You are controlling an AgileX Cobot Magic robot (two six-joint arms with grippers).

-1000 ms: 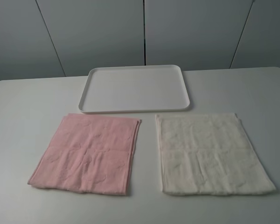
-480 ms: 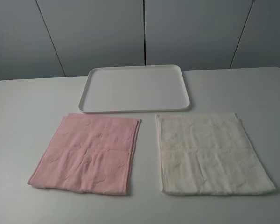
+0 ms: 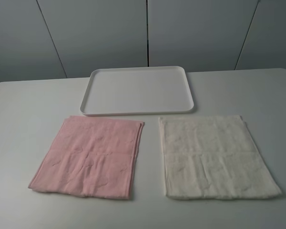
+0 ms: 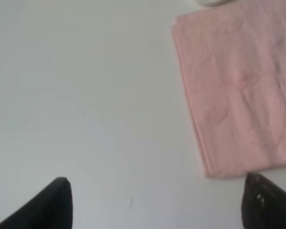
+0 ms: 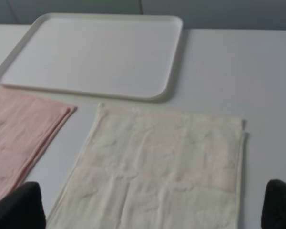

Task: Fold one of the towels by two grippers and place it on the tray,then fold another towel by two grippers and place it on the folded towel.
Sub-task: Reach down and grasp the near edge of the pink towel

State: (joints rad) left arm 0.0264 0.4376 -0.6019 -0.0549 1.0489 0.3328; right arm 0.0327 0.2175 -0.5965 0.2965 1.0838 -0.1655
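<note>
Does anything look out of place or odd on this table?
Nothing stands out. The pink towel and the cream towel lie flat and apart on the near side of the tray, which holds nothing; the pink towel is only slightly skewed.

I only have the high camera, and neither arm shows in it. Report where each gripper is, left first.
Observer: The left gripper is open and empty, above bare table beside the pink towel.
Operator: Now the right.
Observer: The right gripper is open too, empty, in front of the cream towel and pointing toward the tray.
</note>
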